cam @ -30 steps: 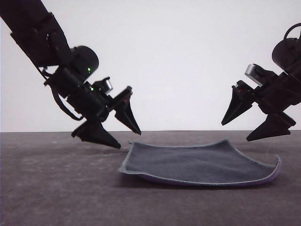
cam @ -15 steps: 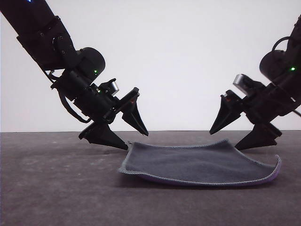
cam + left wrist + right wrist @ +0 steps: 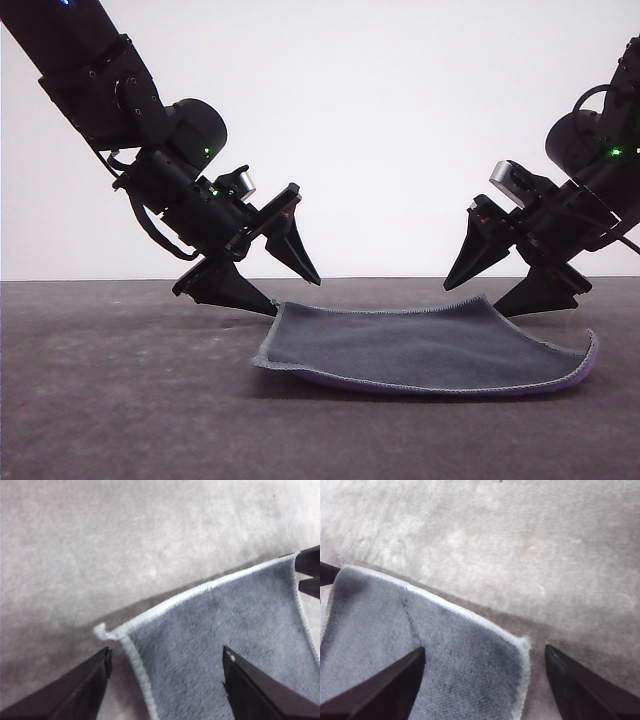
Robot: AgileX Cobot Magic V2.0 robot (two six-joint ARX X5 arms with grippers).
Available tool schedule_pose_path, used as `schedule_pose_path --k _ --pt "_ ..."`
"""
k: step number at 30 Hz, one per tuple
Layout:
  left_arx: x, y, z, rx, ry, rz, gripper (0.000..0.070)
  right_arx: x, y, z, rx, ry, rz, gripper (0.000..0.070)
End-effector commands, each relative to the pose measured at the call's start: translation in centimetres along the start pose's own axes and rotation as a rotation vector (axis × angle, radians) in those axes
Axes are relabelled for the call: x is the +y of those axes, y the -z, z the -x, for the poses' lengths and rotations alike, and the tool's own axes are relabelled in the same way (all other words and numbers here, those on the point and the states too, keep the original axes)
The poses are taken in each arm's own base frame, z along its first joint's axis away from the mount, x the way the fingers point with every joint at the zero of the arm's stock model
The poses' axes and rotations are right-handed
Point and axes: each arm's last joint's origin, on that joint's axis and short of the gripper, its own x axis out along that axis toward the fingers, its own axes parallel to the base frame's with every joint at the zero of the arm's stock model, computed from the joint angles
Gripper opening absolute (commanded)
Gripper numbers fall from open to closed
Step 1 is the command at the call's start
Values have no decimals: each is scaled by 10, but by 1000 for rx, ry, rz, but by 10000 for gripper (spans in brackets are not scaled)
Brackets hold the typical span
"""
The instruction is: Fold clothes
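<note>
Poised for the first fold, left gripper (image 3: 297,296) and right gripper (image 3: 472,300) wide open, empty, each straddling a far corner of the cloth (image 3: 420,347); next, closing on both.

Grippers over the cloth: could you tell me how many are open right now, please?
2. The left gripper is open at the cloth's far left corner. The right gripper is open at its far right corner. Neither has closed on the fabric.

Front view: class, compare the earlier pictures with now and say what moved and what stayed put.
Both open grippers closed in on the cloth: the left gripper moved rightward, the right gripper leftward and lower, toward its far corners. Neither has taken hold. The cloth lies unchanged.
</note>
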Motion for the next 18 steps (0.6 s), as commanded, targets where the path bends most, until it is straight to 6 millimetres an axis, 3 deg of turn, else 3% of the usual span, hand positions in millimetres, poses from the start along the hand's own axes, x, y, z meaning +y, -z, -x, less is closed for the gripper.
schedule_pose_path --k 1,7,11,13,16,17,18 --pt "2 0 -11 7 4 13 428 -2 -3 -6 -1 -4 -5 467" --pt "7 4 -18 27 2 23 429 -2 -3 -6 -3 -4 -3 451" --pt "5 3 -18 10 11 13 417 -2 -3 -6 -4 -4 -2 380" --pt "5 2 -18 1 13 21 300 -2 -3 -6 -4 -3 -2 270" --pt "4 2 -19 -1 15 19 48 -2 -3 -6 -4 -3 -2 55" --pt "3 2 -19 -1 16 17 3 -2 -3 -6 -4 -3 -1 3" --pt "3 2 -19 -4 17 15 0 -2 -3 -6 -4 -3 -1 0"
